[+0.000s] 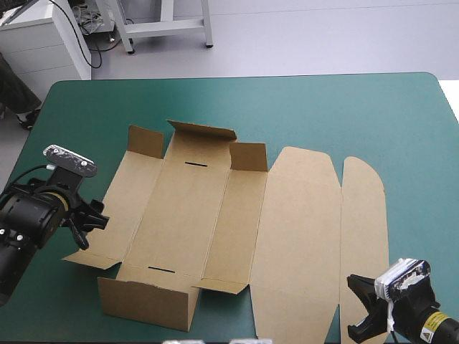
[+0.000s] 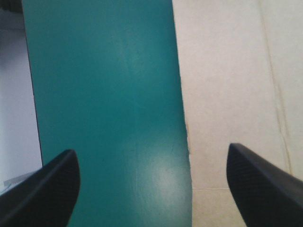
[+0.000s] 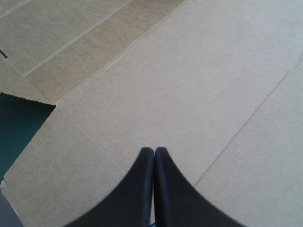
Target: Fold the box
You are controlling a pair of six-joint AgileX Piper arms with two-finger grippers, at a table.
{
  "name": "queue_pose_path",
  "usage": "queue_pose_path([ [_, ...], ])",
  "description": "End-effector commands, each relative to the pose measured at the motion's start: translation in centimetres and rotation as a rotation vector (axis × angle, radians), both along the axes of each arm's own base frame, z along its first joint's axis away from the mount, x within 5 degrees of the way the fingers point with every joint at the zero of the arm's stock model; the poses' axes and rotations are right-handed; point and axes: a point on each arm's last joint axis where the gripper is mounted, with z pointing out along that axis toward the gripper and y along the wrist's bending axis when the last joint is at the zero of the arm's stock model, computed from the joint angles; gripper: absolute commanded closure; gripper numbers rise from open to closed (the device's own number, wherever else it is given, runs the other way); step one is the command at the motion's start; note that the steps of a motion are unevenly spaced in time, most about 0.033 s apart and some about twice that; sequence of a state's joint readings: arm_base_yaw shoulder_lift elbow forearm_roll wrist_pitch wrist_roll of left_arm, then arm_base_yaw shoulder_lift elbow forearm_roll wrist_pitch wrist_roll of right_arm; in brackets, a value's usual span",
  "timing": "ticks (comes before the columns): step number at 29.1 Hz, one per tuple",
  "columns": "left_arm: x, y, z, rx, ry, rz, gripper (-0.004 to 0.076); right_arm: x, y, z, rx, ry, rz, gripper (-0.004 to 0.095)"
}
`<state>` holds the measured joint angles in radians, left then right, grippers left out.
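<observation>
High view: box [image 1: 237, 229] lies mostly flat on the middle of the tabletop [image 1: 323, 107], toward the near edge, with short flaps raised at its far end and one wall upright at its near left corner. Left jaws sit by the left edge, right jaws at the near right corner.

Left wrist view: jaws wide apart over the box [image 2: 227, 85] edge and bare teal-green tabletop.

Right wrist view: jaws pressed together above flat brown board.
</observation>
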<state>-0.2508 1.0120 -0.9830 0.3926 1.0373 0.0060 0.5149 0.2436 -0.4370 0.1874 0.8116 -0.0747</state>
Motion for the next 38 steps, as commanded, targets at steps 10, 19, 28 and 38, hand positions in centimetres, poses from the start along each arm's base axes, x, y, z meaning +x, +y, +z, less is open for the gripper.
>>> queue_pose_path([
  [10,5.4,5.0,-3.5,-0.392,0.105,0.037,0.0124,0.2,0.2,1.3,0.046,-0.071,0.000,0.0923],
  [19,7.8,8.5,-8.0,-0.588,0.231,0.040,0.0124,0.2,0.2,1.3,0.046,-0.071,0.000,0.0923],
  [28,9.7,8.7,-11.5,-0.681,0.327,0.010,0.0124,0.2,0.2,1.3,0.042,-0.074,0.002,0.0923],
  [38,9.7,6.6,-12.8,-0.990,0.486,-0.160,0.0124,0.2,0.2,1.3,0.038,-0.079,0.003,0.0923],
])
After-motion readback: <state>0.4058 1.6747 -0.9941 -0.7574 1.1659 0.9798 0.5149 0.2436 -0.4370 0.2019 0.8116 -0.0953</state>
